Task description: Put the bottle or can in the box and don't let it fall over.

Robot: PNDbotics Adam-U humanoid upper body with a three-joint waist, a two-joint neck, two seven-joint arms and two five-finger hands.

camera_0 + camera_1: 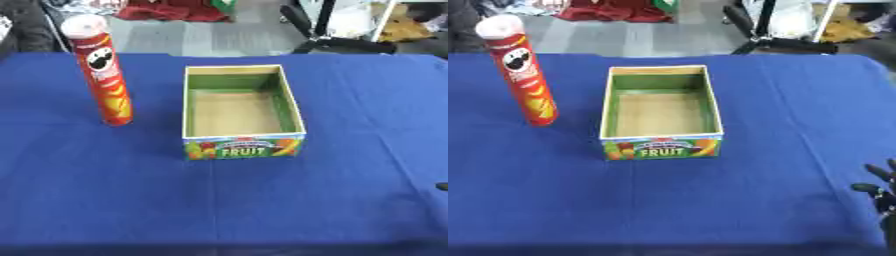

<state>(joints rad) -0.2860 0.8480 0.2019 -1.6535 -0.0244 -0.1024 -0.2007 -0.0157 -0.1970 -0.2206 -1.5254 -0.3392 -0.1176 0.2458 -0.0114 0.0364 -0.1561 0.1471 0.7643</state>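
Still empty, the open fruit box (242, 145); red can (105, 75) upright just left; right hand (880, 192) spread, holding nothing.

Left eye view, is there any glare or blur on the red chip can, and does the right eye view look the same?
Left eye view: soft overall, tall red chip can without glare, faint shadow at its base. Right eye view: similarly soft; robot hand blurred at the right edge.

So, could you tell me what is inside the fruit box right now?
Nothing: the fruit box shows only its bare brown floor and green inner walls. The near wall hides a thin strip of floor behind it. The red can stands upright outside, to its left.
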